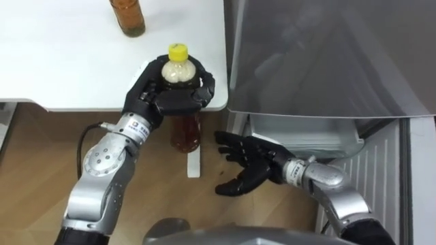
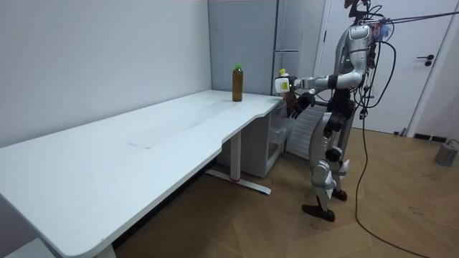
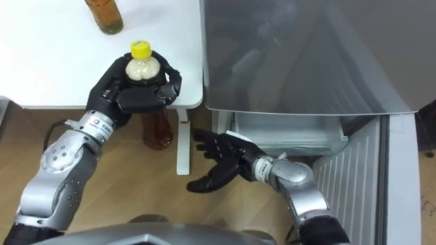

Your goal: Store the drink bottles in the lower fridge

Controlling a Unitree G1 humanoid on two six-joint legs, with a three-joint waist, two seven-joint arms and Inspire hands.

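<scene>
— Which hand has the drink?
— The left hand (image 1: 158,95). Its fingers are wrapped round the upper part of a clear plastic bottle of amber drink with a yellow cap (image 1: 178,68). The bottle is held upright, right at the corner of the white tabletop (image 1: 61,68). Cap and shoulder stick up above the fingers. The lower half hangs below them, past the tabletop's edge, over the wooden floor (image 1: 41,136).
— And the other one?
— The right hand (image 1: 246,165) is lower, to the right of the held bottle and apart from it. Its fingers are spread wide, the palm is turned toward the bottle, and there's nothing in it.
— Where's the fridge from there?
— The tall grey fridge (image 1: 327,54) is just right of the left hand, its glossy front hard by the tabletop's corner. Lower down, just beyond the right hand, the lower compartment (image 1: 300,129) looks open and pale inside.
— Any more drinks?
— A second amber bottle with a green cap (image 2: 237,83) stands on the tabletop beyond the left hand, well apart from it and further from the fridge.
— And the robot itself?
— On both feet at the fridge end of the tabletop, facing that corner, both arms reaching forward.
</scene>
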